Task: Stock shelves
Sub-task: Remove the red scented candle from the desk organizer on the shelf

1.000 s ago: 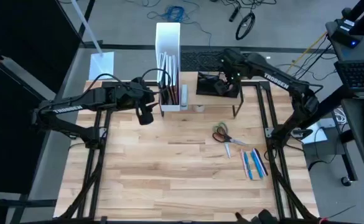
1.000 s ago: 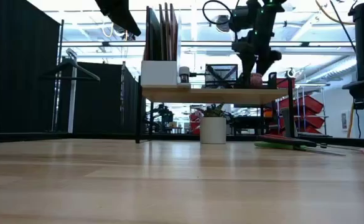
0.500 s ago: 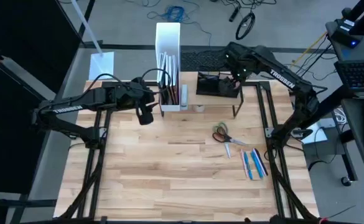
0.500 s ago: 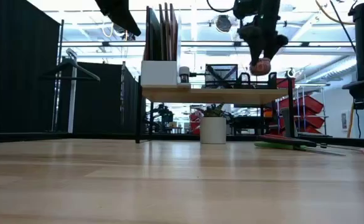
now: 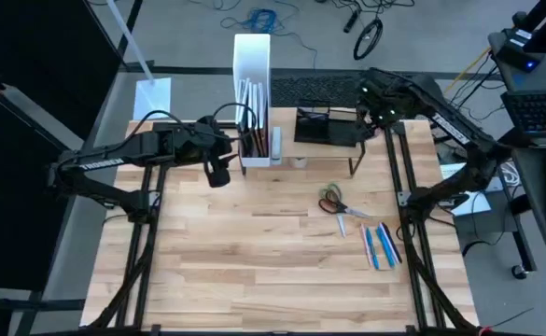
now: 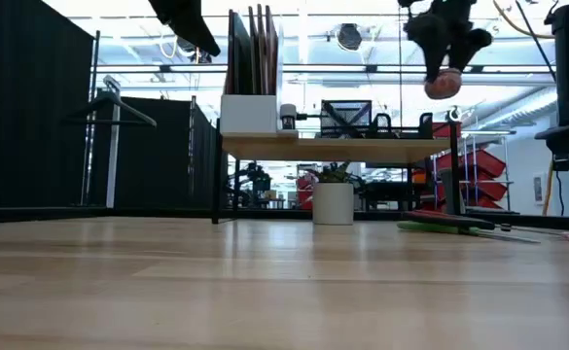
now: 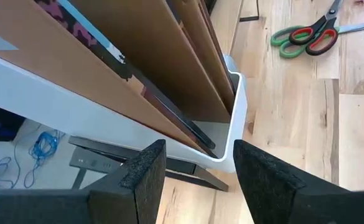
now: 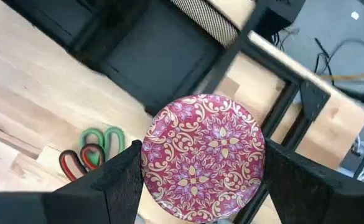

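Riser [image 6: 335, 147]: flat rectangular light-wood top on thin black metal legs, at the far edge of the table [image 5: 254, 271], roughly mid-width. On its top, a tall white file box [image 5: 252, 65] with thin brown boards standing on edge inside, then a small cylinder [image 6: 288, 117], then a black wire-mesh tray [image 5: 326, 126].

Right gripper [image 6: 444, 73] hangs in the air above the riser's right end, clear of the top. Its fingers [image 8: 116, 180] are clamped on a round disc [image 8: 203, 158], dark red with a cream floral scroll pattern, smooth flat face toward the wrist camera. Seen from the low camera the disc is a small reddish lump under the gripper.

Left gripper [image 7: 197, 168] sits just beside the file box on its left, up at the height of the box rim. Fingers [image 7: 141, 168] are spread with nothing between them; pads look like coarse black foam.

Table is pale butcher-block planks. In front of the riser, to the right: scissors [image 5: 333, 201] with green and red loop handles, then a small cluster of blue and red pens [image 5: 380, 245] nearer the table's right edge. Small white pot with a green plant [image 6: 334, 199] shows beneath the riser in the low view.
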Controlling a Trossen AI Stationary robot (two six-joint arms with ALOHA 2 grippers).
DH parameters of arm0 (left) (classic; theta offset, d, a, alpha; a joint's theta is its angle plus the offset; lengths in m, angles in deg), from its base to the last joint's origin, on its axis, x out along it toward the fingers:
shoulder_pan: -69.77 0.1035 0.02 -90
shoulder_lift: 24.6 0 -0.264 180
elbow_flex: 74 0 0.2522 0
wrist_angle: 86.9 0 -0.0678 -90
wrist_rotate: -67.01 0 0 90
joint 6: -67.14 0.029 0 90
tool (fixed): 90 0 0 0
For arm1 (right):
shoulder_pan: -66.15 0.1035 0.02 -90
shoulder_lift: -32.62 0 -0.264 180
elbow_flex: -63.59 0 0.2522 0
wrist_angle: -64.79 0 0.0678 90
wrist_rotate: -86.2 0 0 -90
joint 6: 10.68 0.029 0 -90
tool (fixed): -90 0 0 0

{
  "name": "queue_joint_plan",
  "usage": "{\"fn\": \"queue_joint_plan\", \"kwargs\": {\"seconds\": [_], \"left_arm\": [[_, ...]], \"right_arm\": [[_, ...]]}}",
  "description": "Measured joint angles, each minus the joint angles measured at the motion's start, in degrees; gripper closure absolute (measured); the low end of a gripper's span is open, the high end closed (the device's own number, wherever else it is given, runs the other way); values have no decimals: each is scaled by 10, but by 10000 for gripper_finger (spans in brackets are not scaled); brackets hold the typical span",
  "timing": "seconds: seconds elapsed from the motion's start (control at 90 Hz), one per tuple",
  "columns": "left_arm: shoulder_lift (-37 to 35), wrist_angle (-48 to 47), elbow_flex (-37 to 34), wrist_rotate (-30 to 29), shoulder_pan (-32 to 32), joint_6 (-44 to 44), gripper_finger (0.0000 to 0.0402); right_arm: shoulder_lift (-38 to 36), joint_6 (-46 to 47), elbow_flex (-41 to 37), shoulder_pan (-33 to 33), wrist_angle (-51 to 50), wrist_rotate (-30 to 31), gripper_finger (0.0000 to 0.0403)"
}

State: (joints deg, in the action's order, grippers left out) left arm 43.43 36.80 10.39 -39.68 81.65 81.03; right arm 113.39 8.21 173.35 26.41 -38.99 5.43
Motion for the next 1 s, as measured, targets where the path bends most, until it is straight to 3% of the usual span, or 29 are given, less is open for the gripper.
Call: {"fn": "queue_joint_plan", "kwargs": {"seconds": [0.2,0.422,0.789,1.0], "left_arm": [[0,0,0,0,0,0,226],[0,0,0,0,0,0,226],[0,0,0,0,0,0,226],[0,0,0,0,0,0,226]], "right_arm": [[-75,65,-109,0,10,18,139],[-138,107,-270,0,113,16,142],[-147,138,-480,0,250,-14,136],[-150,161,-560,4,349,-35,135]]}}
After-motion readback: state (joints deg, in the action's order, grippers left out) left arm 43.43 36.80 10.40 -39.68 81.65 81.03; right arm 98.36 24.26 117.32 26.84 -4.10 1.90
